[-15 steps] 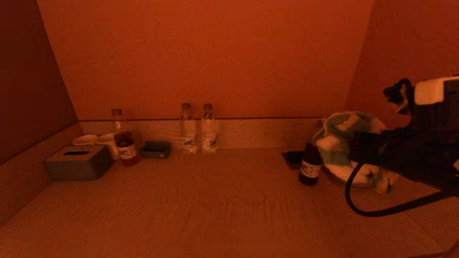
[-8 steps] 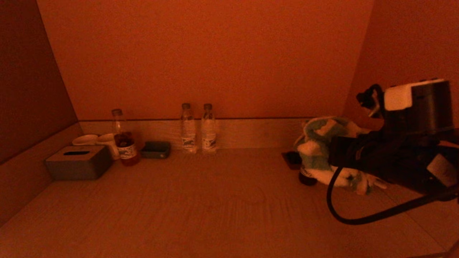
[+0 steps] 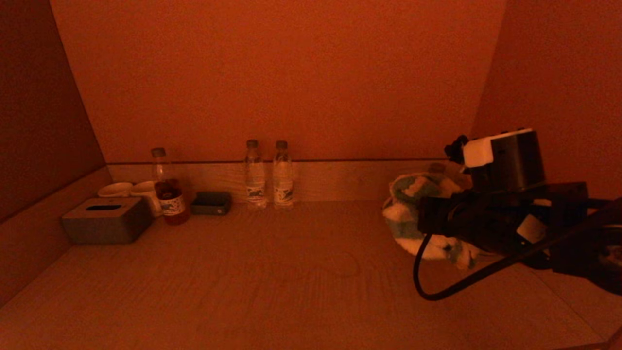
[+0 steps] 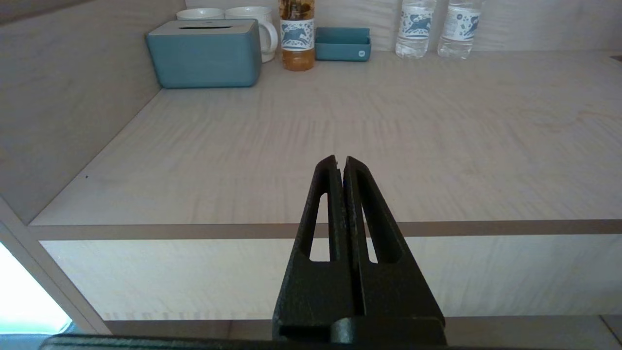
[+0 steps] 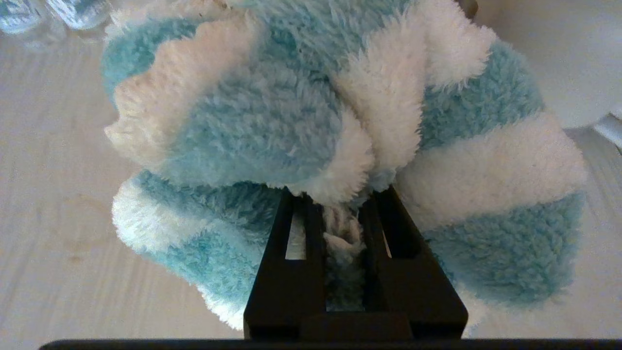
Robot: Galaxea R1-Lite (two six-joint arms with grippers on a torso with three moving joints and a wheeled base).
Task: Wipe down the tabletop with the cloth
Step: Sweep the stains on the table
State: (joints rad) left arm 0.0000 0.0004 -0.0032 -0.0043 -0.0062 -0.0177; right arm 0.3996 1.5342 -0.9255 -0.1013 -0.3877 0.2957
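Note:
The cloth (image 3: 418, 214) is a fluffy bundle with teal and white stripes, bunched at the right side of the light wooden tabletop (image 3: 272, 282). My right gripper (image 3: 430, 218) is shut on the cloth and holds it a little above the surface. In the right wrist view the cloth (image 5: 301, 121) bulges around the right gripper (image 5: 340, 204) and hides the fingertips. My left gripper (image 4: 340, 163) is shut and empty, parked in front of the table's front edge, out of the head view.
At the back left stand a tissue box (image 3: 104, 219), two cups (image 3: 131, 190), a tea bottle (image 3: 167, 194) and a small tray (image 3: 211, 202). Two water bottles (image 3: 267, 175) stand at the back wall. Walls close in the left and right sides.
My right gripper has carried the cloth to the left and lower, off the spot at the right. The dark bottle and dish seen earlier are now hidden behind the cloth and arm.

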